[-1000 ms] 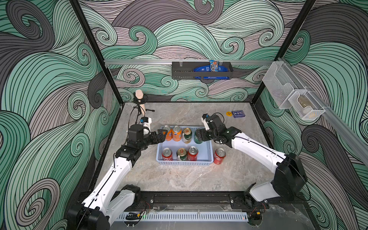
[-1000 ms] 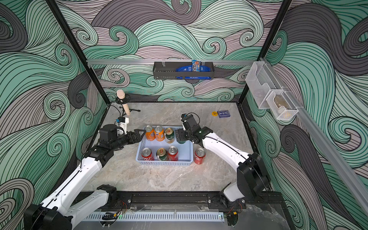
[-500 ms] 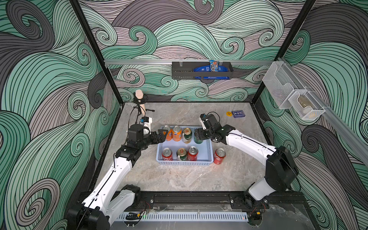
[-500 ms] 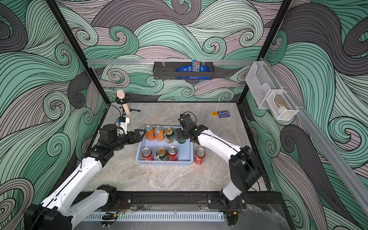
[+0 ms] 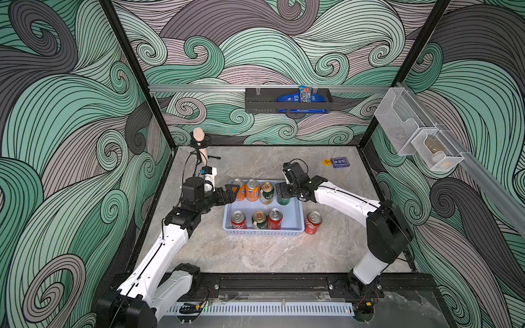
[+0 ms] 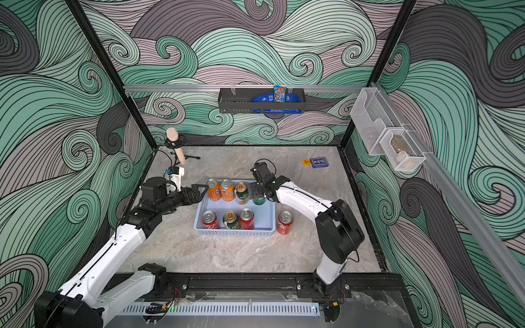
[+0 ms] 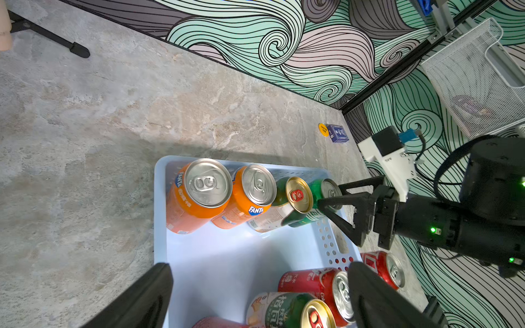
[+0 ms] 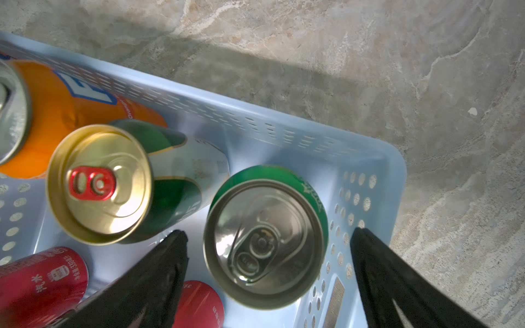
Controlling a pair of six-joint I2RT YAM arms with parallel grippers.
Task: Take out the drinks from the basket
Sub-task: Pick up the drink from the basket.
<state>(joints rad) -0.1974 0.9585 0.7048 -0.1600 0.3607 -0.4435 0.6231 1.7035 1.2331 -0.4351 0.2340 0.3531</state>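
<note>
The light-blue basket [image 5: 262, 232] holds several drinks. Its back row has two orange cans [image 5: 252, 190], a green-and-cream can [image 5: 267, 193] and a green can [image 5: 283, 200]. In front stand two red cans [image 5: 275, 218] with a green-and-cream one [image 5: 259, 220] between them. Another red can [image 5: 313, 222] stands on the table right of the basket. My right gripper [image 8: 268, 233] is open just above the green can [image 8: 265, 244], a finger on each side with gaps. My left gripper [image 7: 260, 267] is open at the basket's back left corner, beside an orange can [image 7: 199, 196], holding nothing.
A microphone on a small stand [image 5: 200, 144] is at the back left. A blue card box [image 5: 341, 162] and a yellow disc [image 5: 326, 162] lie at the back right. A black rack [image 5: 288, 100] hangs on the back wall, white mesh bins [image 5: 417, 136] on the right wall.
My right arm's elbow has swung inward and its gripper has shifted slightly left over the green can. The left arm and the cans have not moved.
</note>
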